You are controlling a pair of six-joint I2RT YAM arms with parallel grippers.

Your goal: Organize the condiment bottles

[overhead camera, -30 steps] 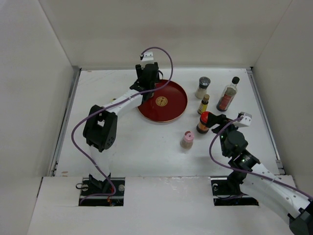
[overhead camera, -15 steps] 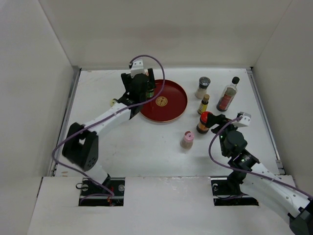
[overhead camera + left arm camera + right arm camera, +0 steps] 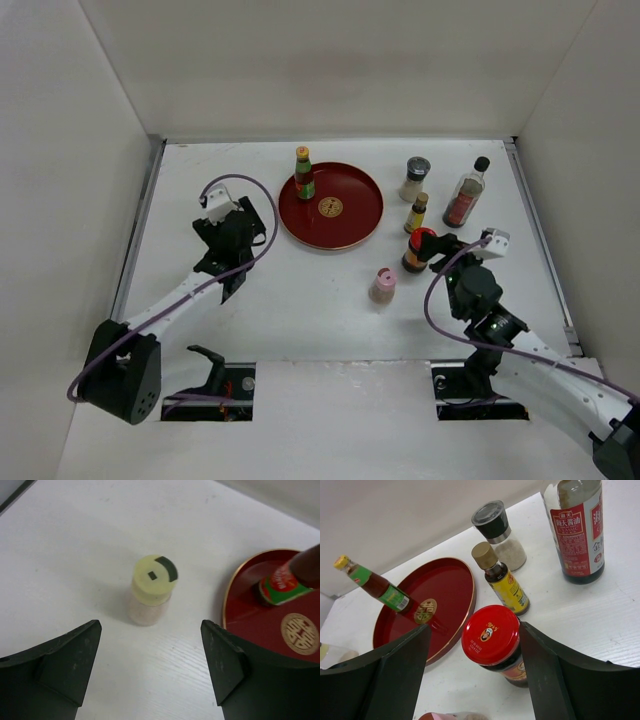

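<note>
My left gripper (image 3: 238,225) is open and empty, low over the table left of the plate. In the left wrist view a cream-capped bottle (image 3: 150,587) stands just ahead of its open fingers (image 3: 150,636); the top view hides it. The green-red banded bottle (image 3: 303,173) stands on the plate's far left part (image 3: 282,582). My right gripper (image 3: 434,246) is open above and short of the red-lidded dark jar (image 3: 492,635). The pink-capped bottle (image 3: 382,285) stands alone near the front.
The round red plate (image 3: 350,215) lies at the back centre. The grey-lidded shaker (image 3: 415,178), amber bottle (image 3: 416,212) and tall clear black-capped bottle (image 3: 466,193) stand to its right, behind the jar. White walls enclose the table on three sides.
My left gripper let go of the green-red bottle on the plate and drew back left and toward the front, ending by the cream bottle. The right arm stayed put.
</note>
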